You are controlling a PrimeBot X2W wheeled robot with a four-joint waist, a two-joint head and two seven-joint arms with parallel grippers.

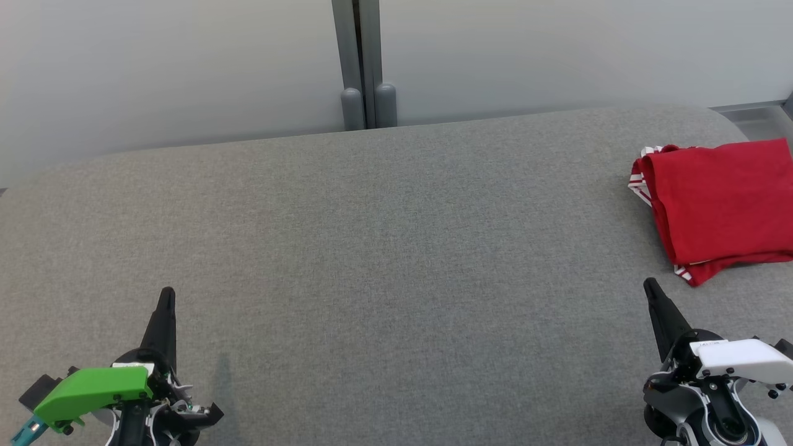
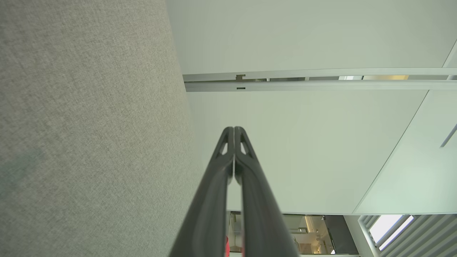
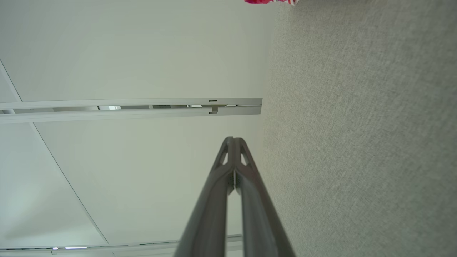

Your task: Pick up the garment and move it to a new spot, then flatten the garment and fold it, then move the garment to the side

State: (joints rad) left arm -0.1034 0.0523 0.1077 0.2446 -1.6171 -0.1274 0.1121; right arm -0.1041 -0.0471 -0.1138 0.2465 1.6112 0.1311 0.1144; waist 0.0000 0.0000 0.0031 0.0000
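Observation:
The garment (image 1: 722, 201) is red with red-and-white striped trim, folded into a rough rectangle at the right end of the grey fabric surface (image 1: 384, 260); a sliver of the garment (image 3: 271, 1) shows at the top of the right wrist view. My right gripper (image 1: 650, 286) is shut and empty, its tips just below and left of the garment's near corner, apart from it. My left gripper (image 1: 167, 292) is shut and empty at the lower left, far from the garment. Both wrist views show the fingertips (image 2: 234, 129) (image 3: 234, 139) pressed together.
A pale wall with a grey vertical post (image 1: 364, 62) runs behind the surface's far edge. The surface's rounded right end (image 1: 725, 121) lies just beyond the garment.

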